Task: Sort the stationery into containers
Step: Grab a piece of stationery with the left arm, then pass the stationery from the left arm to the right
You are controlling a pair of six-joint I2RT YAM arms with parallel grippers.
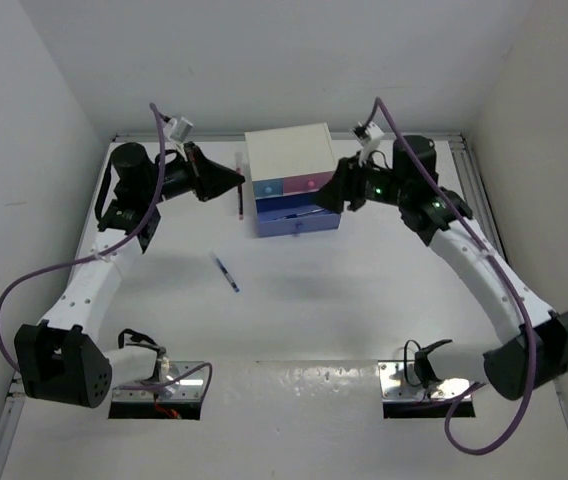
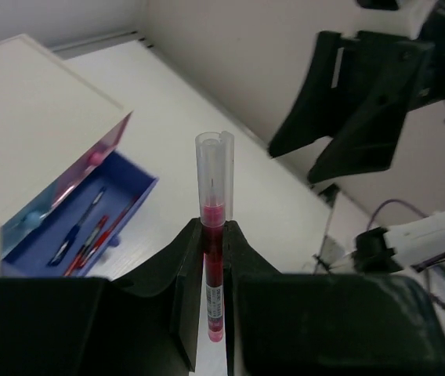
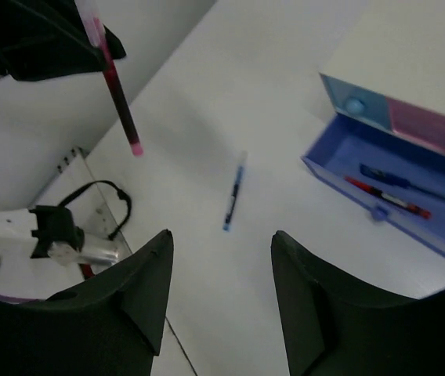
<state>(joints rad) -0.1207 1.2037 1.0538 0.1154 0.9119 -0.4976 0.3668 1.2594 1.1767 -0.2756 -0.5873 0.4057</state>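
In the upper left of the overhead view, the left gripper (image 1: 222, 182) is clamped on a slim red pen (image 1: 239, 196). The pen is held roughly upright just left of the boxy white cabinet (image 1: 286, 150), its clear plastic cap poking out beyond the black fingers (image 2: 187, 258). The right gripper (image 3: 218, 266) stands spread with nothing in it, just right of the cabinet. The wide periwinkle drawer (image 3: 340, 153) stands open, with thin pens (image 3: 387, 196) lying inside. A blue pen (image 1: 226, 272) lies flat mid-frame on the smooth white worktop (image 1: 364, 290).
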